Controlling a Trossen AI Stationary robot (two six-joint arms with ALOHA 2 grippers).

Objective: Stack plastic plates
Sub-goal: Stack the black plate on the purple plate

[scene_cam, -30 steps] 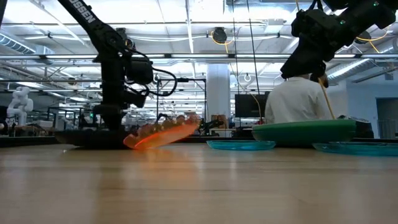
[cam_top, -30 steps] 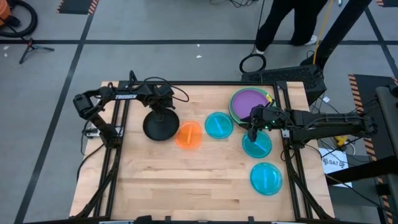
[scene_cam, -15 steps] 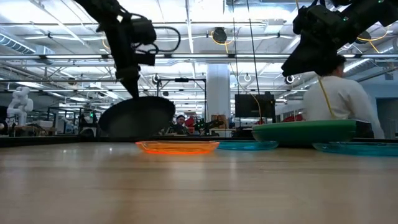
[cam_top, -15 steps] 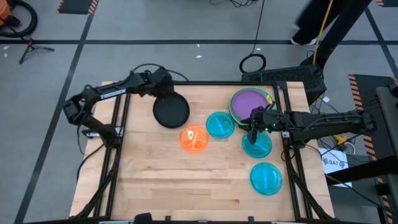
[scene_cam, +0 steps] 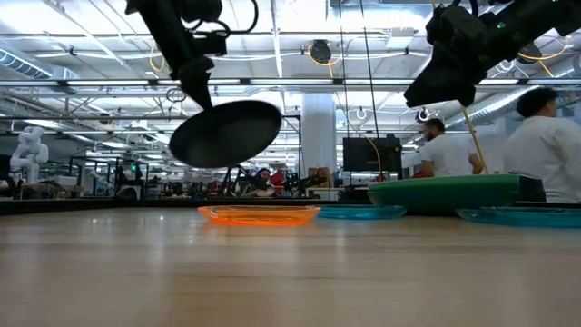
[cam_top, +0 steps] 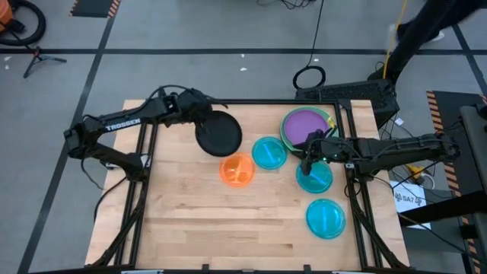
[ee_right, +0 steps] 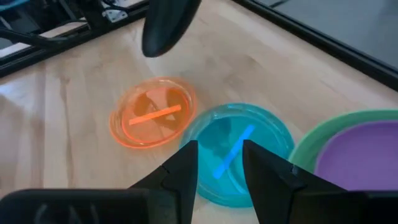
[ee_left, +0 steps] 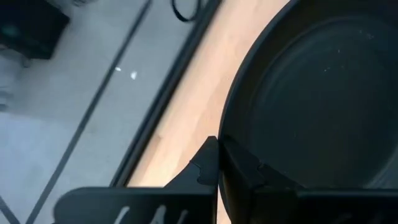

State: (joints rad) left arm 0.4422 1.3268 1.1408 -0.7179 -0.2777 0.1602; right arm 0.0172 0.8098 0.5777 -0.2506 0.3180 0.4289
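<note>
My left gripper (cam_top: 199, 116) (scene_cam: 197, 84) is shut on a black plate (cam_top: 218, 134) (scene_cam: 225, 133), held in the air over the table's far middle. An orange plate (cam_top: 237, 169) (ee_right: 152, 115) lies flat just nearer. Three cyan plates (cam_top: 268, 152) (cam_top: 314, 177) (cam_top: 326, 218) lie to its right. A purple plate (cam_top: 305, 123) sits on green plates (scene_cam: 445, 192) at the far right. My right gripper (cam_top: 310, 157) (ee_right: 217, 163) hovers open above the cyan plates. My left gripper pinches the black plate's rim (ee_left: 225, 146) at its left edge, one finger (ee_left: 200, 171) outside and one (ee_left: 249, 177) on the plate's face. The fingers slant down from the table's left. The plate is lifted clear and tilted, its free right side higher.
Black rails run along the table's left and right sides (cam_top: 144, 152) (cam_top: 354, 175). Bare wood fills the near half of the table (cam_top: 228, 228), except for a cyan plate at the right. People in white move in the room behind (scene_cam: 545, 136).
My left gripper rose and moved toward the table's right and far edge, lifting the black plate clear of the table. The orange plate, which leaned tilted on the black plate, dropped flat onto the table.
</note>
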